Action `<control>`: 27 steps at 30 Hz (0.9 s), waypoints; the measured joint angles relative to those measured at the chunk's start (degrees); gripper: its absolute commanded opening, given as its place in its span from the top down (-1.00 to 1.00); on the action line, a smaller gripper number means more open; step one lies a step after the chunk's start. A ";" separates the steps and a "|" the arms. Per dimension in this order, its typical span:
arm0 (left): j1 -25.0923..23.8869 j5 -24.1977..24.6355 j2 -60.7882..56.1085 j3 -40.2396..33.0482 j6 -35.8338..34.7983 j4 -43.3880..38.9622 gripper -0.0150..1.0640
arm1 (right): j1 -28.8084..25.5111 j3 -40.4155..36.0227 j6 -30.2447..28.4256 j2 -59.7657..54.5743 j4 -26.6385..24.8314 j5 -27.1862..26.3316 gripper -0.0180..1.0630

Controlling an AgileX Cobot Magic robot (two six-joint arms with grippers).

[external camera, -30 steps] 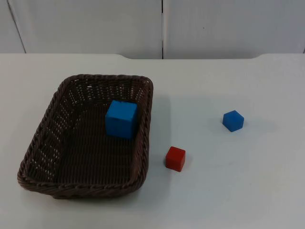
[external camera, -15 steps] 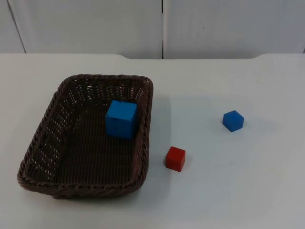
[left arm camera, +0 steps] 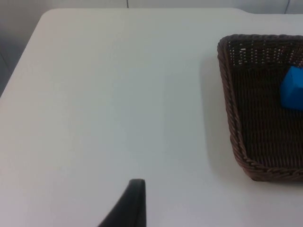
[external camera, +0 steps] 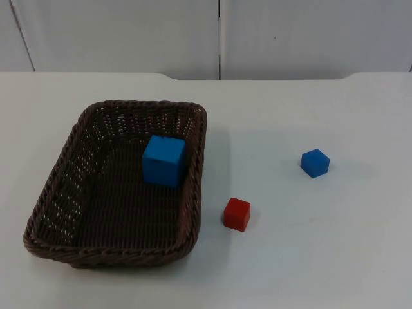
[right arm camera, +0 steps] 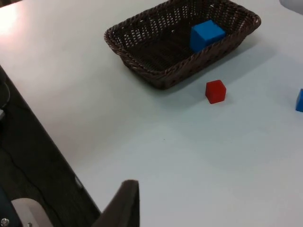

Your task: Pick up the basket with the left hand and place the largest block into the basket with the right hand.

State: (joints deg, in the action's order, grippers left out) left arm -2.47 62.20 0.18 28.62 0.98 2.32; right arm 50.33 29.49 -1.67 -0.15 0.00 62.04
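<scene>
A dark brown wicker basket rests on the white table at left of centre. The largest block, a big blue cube, lies inside it against the right wall. A small red cube sits just right of the basket, and a small blue cube lies farther right. My left gripper hovers over bare table, well clear of the basket's rim and the big blue cube. My right gripper hangs back near the table's edge, far from the basket, big cube and red cube.
The grey partition wall closes the table's far side. In the right wrist view the table's edge drops to a dark floor. Bare white table surface stretches in front of and to the right of the small cubes.
</scene>
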 measured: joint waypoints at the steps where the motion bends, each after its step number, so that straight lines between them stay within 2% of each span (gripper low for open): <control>1: 0.00 0.00 0.00 0.00 0.00 0.00 -0.97 | 0.00 0.00 -0.34 0.00 0.00 0.00 -0.99; 27: 0.00 0.00 0.00 0.00 0.11 0.00 -0.97 | 0.00 0.00 -0.85 0.00 0.61 0.00 -0.99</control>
State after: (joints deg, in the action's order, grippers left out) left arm -2.47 62.20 0.18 28.62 1.09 2.32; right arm 50.33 29.49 -2.51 -0.15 0.61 62.04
